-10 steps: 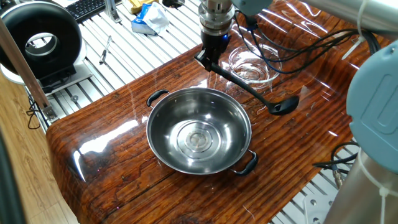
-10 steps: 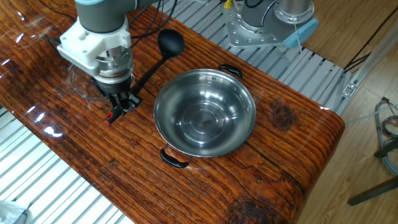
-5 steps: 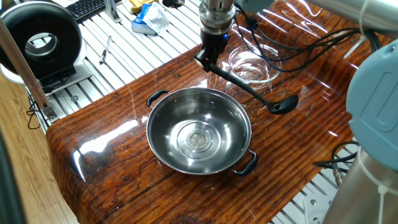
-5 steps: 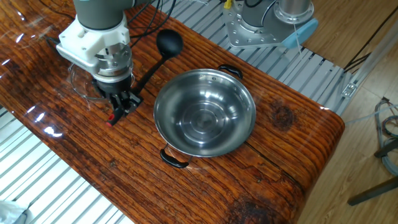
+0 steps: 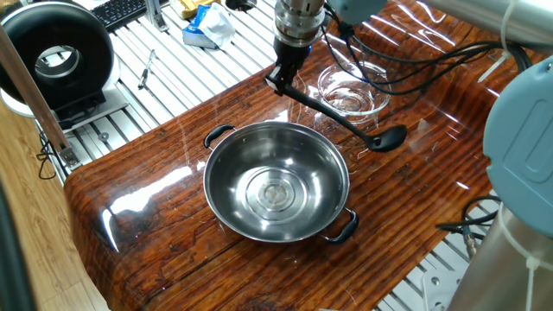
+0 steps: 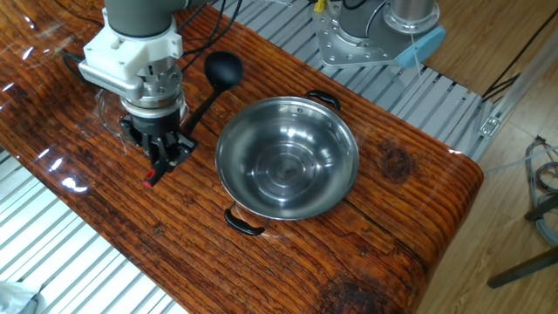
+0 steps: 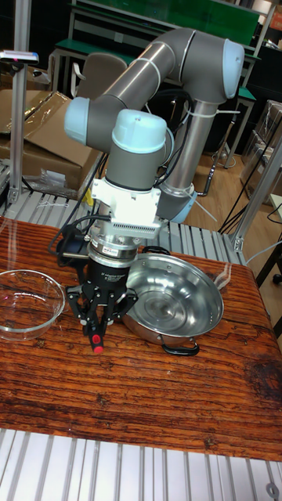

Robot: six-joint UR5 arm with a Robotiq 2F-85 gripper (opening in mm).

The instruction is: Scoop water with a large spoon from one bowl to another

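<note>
- Glossy wooden table (image 5: pixel 138 199), steel bowl (image 5: pixel 276 190) shining at centre.
- Gripper (image 6: pixel 161 157) clamped on black ladle (image 5: pixel 341 123), round scoop beside glass bowl (image 5: pixel 350 89).

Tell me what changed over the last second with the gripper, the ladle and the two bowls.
The gripper, shut on the ladle's handle throughout, moved a little sideways, carrying the ladle with it. The scoop head shifted slightly. Nothing was taken or released. The steel bowl and the glass bowl stayed where they were.
</note>
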